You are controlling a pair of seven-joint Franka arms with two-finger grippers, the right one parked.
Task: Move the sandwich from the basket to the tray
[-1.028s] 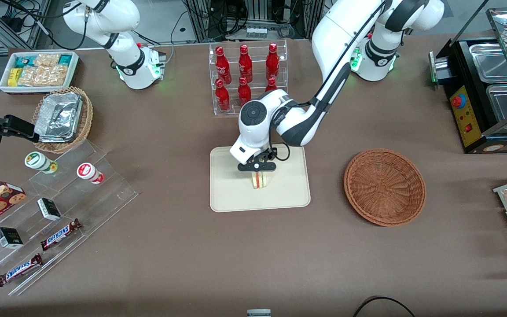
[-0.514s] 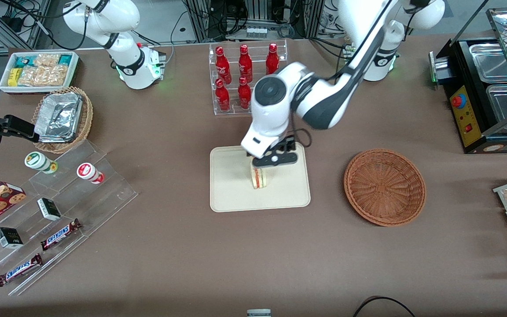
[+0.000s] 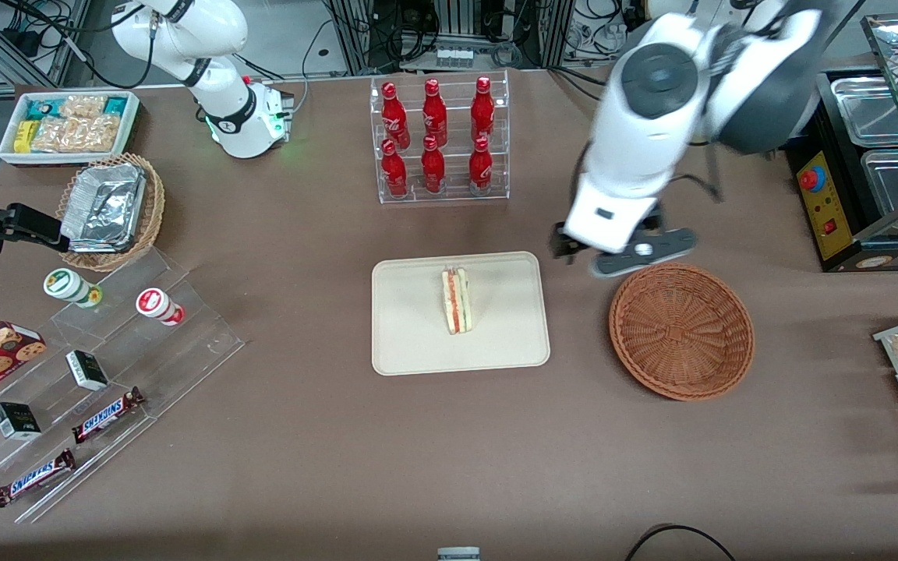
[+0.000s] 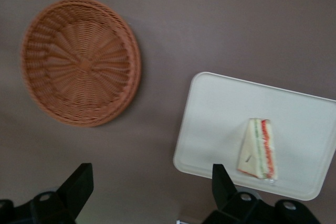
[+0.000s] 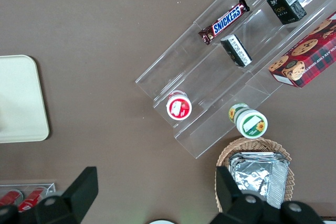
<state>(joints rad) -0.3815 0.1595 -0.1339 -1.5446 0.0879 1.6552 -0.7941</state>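
front view shows my jaws (image 3: 627, 255) lifted clear of the bench, hanging above the bare brown strip between the tray (image 3: 402, 351) and the basket (image 3: 681, 331), high over the basket's rim. a second ago they were down on the tray, closed around the sandwich (image 3: 457, 300); half a second ago they were just rising off it. now they are spread wide with nothing between them, and my arm has swung up and off toward the working arm's end of the bench.

the sandwich has stayed where i set it. it lies near the middle of the cream tray, its red and green filling stripes showing along one cut face, touching nothing but the tray floor. from my wrist camera i can see the sandwich (image 4: 257, 148) resting well inside the tray (image 4: 210, 108), apart from every rim, with the two dark fingers (image 4: 79, 184) at the edge of the picture far apart. the woven basket (image 4: 81, 69) sits beside the tray with a band of bench between them, and it holds nothing.

my reading is that the transfer is done: the wedge is out of the basket, on the tray, released and not tipping. what remains is only to draw back, without dipping into the basket below me.
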